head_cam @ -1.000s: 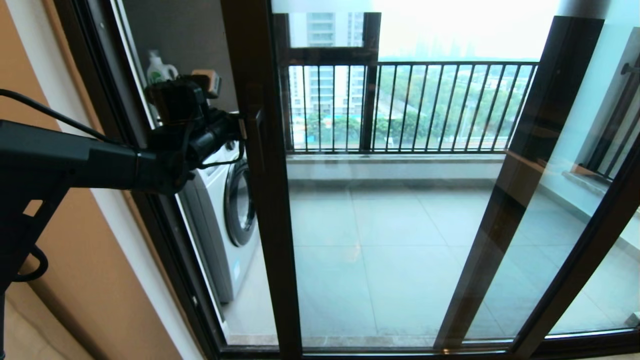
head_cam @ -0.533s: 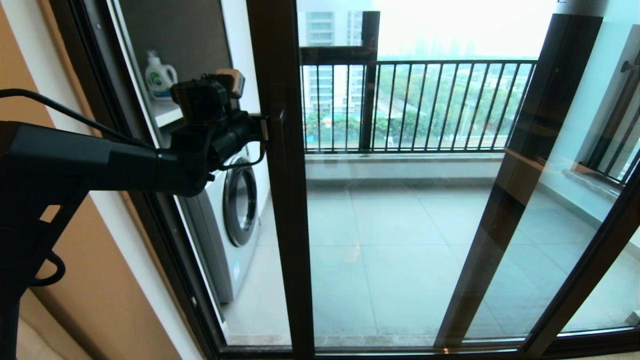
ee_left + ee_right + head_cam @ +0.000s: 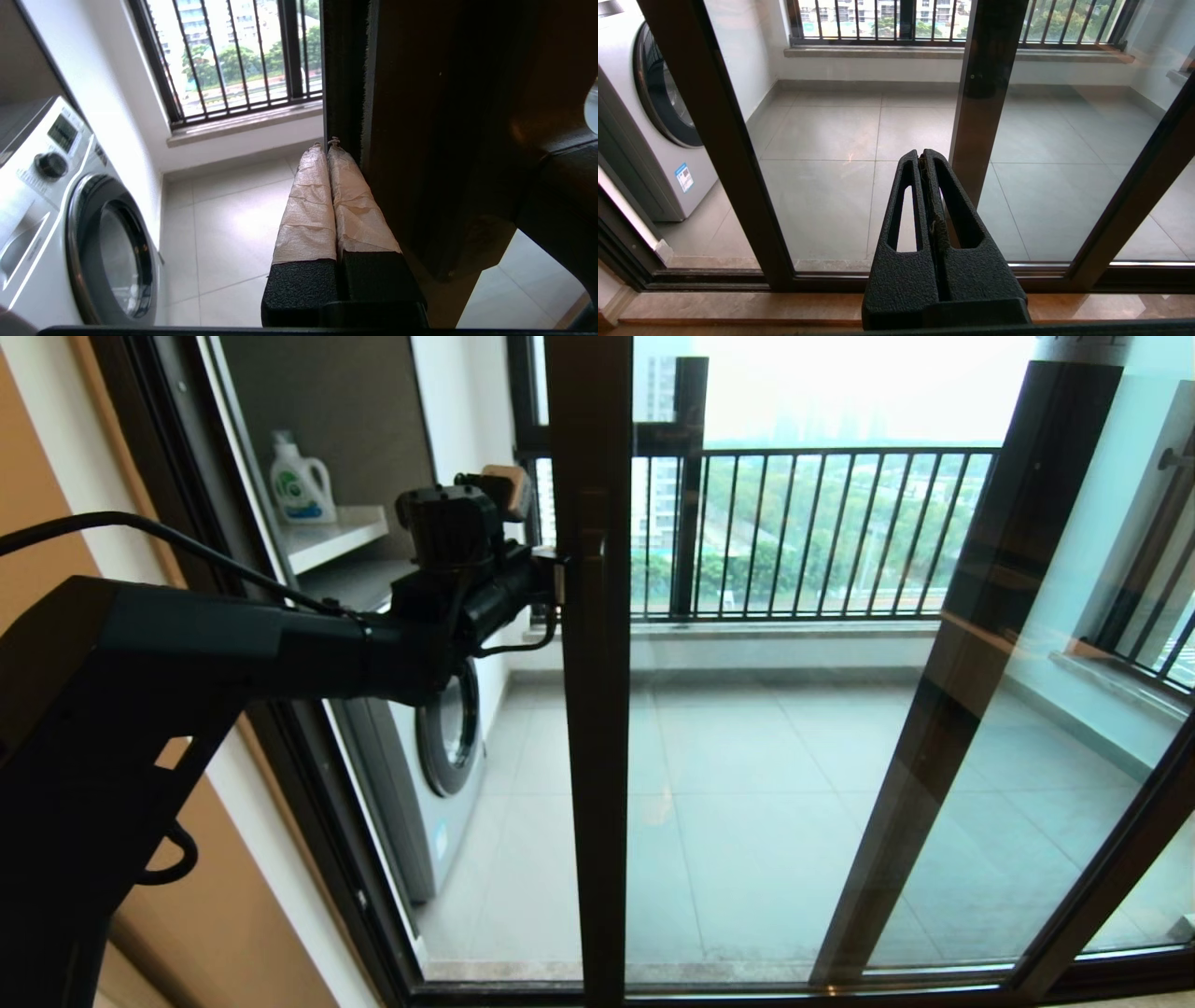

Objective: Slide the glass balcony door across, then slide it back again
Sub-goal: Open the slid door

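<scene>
The glass balcony door (image 3: 747, 756) stands partly slid across, its dark-brown edge upright (image 3: 590, 728) near the middle of the head view, with the bar pull handle (image 3: 592, 551) on it. My left gripper (image 3: 558, 581) is shut with nothing between its fingers. In the left wrist view its taped fingertips (image 3: 327, 144) lie side-on against the door's edge upright (image 3: 420, 140). My right gripper (image 3: 923, 154) is shut and empty, low in front of the door's glass (image 3: 822, 186), out of the head view.
Left of the door is the open gap, with a washing machine (image 3: 439, 765), a shelf (image 3: 336, 537) and a detergent bottle (image 3: 301, 481). A handle-less glass panel's upright (image 3: 980, 663) stands at the right. The barred railing (image 3: 822, 532) closes the balcony. The wall (image 3: 187, 896) is at my left.
The door's edge upright has moved to the right, widening the gap on its left. My left arm has moved right with it, staying against the edge.
</scene>
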You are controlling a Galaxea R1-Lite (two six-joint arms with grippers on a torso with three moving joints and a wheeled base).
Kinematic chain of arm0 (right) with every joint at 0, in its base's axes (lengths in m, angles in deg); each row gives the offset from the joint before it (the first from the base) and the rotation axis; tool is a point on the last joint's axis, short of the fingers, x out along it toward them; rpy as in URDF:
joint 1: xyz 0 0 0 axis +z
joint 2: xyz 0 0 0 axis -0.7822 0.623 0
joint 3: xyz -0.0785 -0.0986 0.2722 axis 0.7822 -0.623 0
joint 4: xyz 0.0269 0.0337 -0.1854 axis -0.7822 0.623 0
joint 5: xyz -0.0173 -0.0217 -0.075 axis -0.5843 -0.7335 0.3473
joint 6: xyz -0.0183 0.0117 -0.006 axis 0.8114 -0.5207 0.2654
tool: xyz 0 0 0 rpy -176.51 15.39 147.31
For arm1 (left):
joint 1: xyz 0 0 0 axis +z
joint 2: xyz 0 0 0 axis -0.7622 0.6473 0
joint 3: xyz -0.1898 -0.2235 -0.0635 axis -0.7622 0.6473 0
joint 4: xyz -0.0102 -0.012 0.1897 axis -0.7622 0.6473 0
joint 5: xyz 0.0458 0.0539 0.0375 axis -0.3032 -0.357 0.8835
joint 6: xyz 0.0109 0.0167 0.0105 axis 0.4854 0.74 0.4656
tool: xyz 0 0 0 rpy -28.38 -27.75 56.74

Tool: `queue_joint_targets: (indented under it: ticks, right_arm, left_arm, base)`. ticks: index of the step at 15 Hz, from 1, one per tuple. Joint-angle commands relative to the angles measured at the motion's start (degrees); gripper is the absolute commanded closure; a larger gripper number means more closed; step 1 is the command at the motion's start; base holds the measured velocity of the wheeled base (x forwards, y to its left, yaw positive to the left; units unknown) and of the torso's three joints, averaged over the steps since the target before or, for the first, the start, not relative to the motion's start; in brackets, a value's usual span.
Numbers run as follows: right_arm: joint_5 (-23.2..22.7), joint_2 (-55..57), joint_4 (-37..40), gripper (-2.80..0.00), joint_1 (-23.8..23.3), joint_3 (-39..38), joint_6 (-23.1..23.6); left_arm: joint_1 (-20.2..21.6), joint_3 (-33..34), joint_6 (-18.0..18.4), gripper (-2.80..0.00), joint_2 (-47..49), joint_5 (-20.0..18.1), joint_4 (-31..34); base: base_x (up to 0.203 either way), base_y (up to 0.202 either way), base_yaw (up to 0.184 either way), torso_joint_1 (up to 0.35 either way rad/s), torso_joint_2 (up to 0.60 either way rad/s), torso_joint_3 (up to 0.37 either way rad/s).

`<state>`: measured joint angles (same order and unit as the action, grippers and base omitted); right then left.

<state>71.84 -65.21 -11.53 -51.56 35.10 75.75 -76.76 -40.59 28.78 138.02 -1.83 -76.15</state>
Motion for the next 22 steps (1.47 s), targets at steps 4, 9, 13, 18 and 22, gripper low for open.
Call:
queue_joint_targets:
  ticks: [4,9,13,18,22]
  right_arm:
    - [-0.04,0.05,-0.02,0.00,0.01,-0.70,0.05]
    - [-0.04,0.05,-0.02,0.00,0.01,-0.70,-0.04]
    - [-0.04,0.05,-0.02,0.00,0.01,-0.70,0.05]
    - [-0.04,0.05,-0.02,0.00,0.01,-0.70,0.05]
    - [-0.04,0.05,-0.02,0.00,0.01,-0.70,-0.04]
  left_arm:
    - [-2.39,-2.02,0.37,0.00,2.05,0.23,-0.28]
    - [-2.41,-0.69,0.51,0.00,0.92,1.26,-0.36]
    - [-1.47,6.46,0.23,0.00,-4.23,1.48,-0.39]
    - [4.25,26.07,-0.68,0.00,-20.72,0.83,-0.89]
    - [12.12,43.75,-3.33,0.00,-41.37,-1.07,-0.91]
  base:
    - [0.000,0.000,0.000,0.000,0.00,0.000]
    - [0.000,0.000,0.000,0.000,0.00,0.000]
    - [0.000,0.000,0.000,0.000,0.00,0.000]
    - [0.000,0.000,0.000,0.000,0.00,0.000]
    - [0.000,0.000,0.000,0.000,0.00,0.000]
